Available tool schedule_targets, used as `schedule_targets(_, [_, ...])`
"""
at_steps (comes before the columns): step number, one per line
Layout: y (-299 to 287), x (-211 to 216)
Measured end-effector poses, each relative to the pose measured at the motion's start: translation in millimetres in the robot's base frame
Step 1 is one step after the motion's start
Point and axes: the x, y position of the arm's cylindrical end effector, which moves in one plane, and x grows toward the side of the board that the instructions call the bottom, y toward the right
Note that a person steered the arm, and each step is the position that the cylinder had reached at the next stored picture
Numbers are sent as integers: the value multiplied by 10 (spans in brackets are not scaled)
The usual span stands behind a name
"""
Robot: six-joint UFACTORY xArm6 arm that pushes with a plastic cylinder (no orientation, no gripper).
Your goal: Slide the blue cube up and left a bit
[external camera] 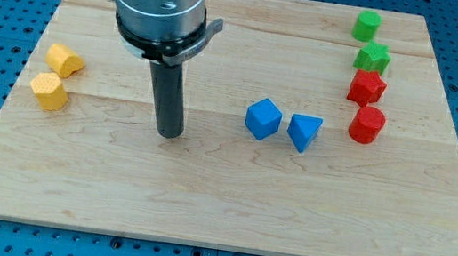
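The blue cube sits near the middle of the wooden board. A blue triangular block lies just to its right, close beside it. My tip rests on the board to the left of the blue cube, about a hundred pixels away and slightly lower in the view. The rod rises to the large grey arm body at the view's top.
Two yellow blocks sit at the board's left edge. At the right stand a green block, a green star-like block, a red block and a red cylinder-like block.
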Motion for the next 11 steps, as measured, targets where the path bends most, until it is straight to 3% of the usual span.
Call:
schedule_targets(3, [839, 215])
schedule_targets(4, [1031, 546])
schedule_targets(5, [1730, 1017])
schedule_targets(6, [1960, 702])
schedule_targets(7, [1646, 93])
schedule_targets(10, [826, -642])
schedule_targets(11, [692, -646])
